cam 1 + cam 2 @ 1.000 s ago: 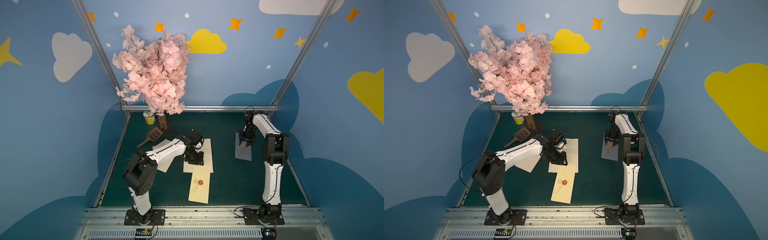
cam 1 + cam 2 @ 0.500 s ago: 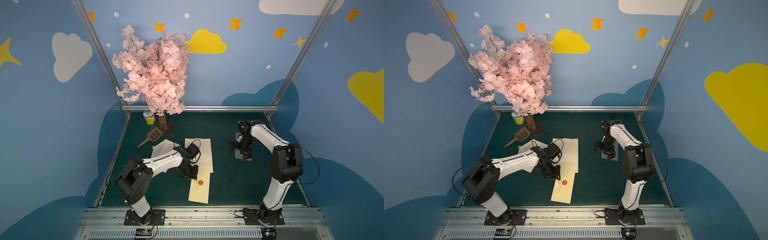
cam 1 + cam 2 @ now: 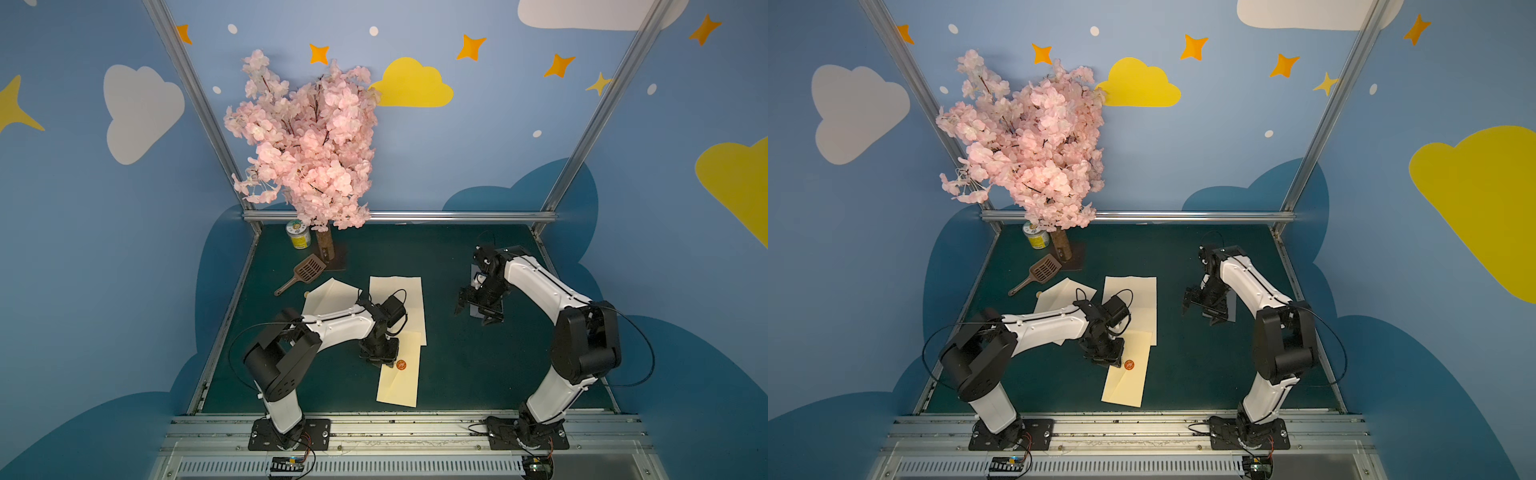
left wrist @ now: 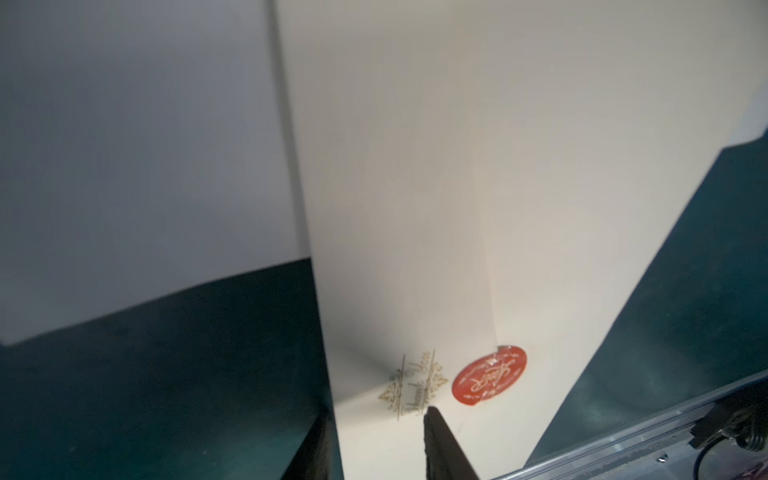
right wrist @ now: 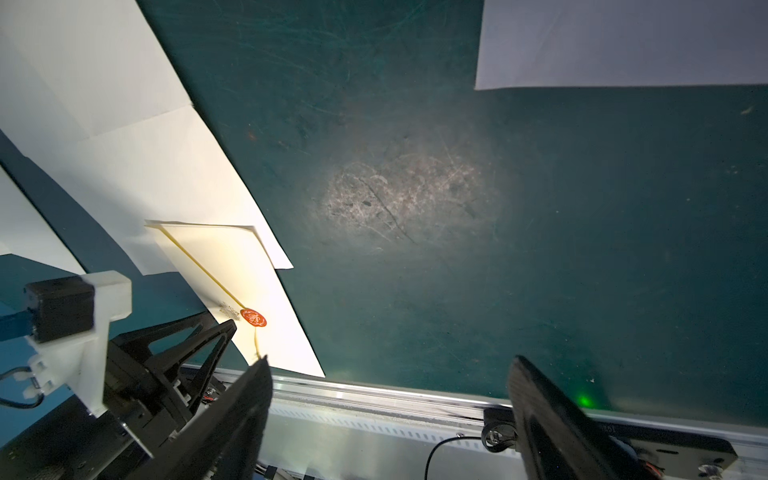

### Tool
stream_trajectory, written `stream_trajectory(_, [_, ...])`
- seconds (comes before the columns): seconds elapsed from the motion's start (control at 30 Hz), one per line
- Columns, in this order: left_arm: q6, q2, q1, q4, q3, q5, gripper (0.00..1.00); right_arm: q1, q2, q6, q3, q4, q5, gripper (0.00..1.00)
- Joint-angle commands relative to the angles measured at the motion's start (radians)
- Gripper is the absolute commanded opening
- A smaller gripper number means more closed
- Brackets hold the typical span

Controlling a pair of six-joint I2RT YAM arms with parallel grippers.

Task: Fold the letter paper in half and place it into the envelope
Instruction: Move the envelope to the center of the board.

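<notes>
Right claw (image 5: 388, 365) widened, empty; left claw (image 4: 376, 413) half-open astride envelope (image 3: 399, 382).

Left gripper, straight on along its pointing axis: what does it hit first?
The cream envelope, just beside its red seal. The left gripper points down at it; contact may already exist.

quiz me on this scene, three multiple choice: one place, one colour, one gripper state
1. Where is the brown scoop? A) beside the blossom tree, near its trunk B) at the near rail C) by the right wall
2. The seal on the envelope is: A) green B) red C) blue
3. The right gripper is: A) shut on paper B) shut on a can C) open, empty

1A, it lies by the trunk; 2B, a red disc on cream paper; 3C, fingers wide apart over bare mat.
</notes>
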Motion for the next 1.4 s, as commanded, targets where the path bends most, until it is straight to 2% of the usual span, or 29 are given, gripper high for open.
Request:
stream_trajectory(0.0, [-0.023, 0.094, -0.025, 0.065, 0.001, 0.017, 0.37, 0.004, -0.043, 0.007, -0.016, -0.014, 0.011, 0.89])
stream_trajectory(0.23, [-0.048, 0.200, -0.051, 0.112, 0.082, 0.092, 0.33, 0.004, -0.096, 0.010, -0.060, -0.016, 0.019, 0.89])
stream_trajectory(0.3, [-0.051, 0.226, -0.057, 0.124, 0.117, 0.107, 0.26, 0.004, -0.110, 0.011, -0.073, -0.016, 0.019, 0.89])
stream_trajectory(0.43, [-0.058, 0.294, -0.058, 0.127, 0.208, 0.145, 0.21, 0.004, -0.130, 0.013, -0.091, -0.018, 0.019, 0.89])
stream_trajectory(0.6, [-0.075, 0.396, -0.061, 0.131, 0.345, 0.201, 0.20, 0.001, -0.151, 0.015, -0.104, -0.024, 0.024, 0.89])
stream_trajectory(0.87, [-0.103, 0.570, -0.060, 0.122, 0.616, 0.261, 0.20, -0.005, -0.191, 0.026, -0.114, -0.047, 0.033, 0.89])
stream_trajectory(1.13, [-0.061, 0.758, -0.052, -0.007, 0.959, 0.293, 0.21, -0.029, -0.232, 0.066, -0.162, -0.070, 0.060, 0.89])
stream_trajectory(1.23, [-0.047, 0.750, -0.044, -0.024, 0.972, 0.296, 0.21, -0.046, -0.247, 0.077, -0.186, -0.066, 0.071, 0.89])
stream_trajectory(1.37, [-0.053, 0.653, -0.031, 0.051, 0.858, 0.305, 0.21, -0.072, -0.251, 0.086, -0.208, -0.042, 0.059, 0.89])
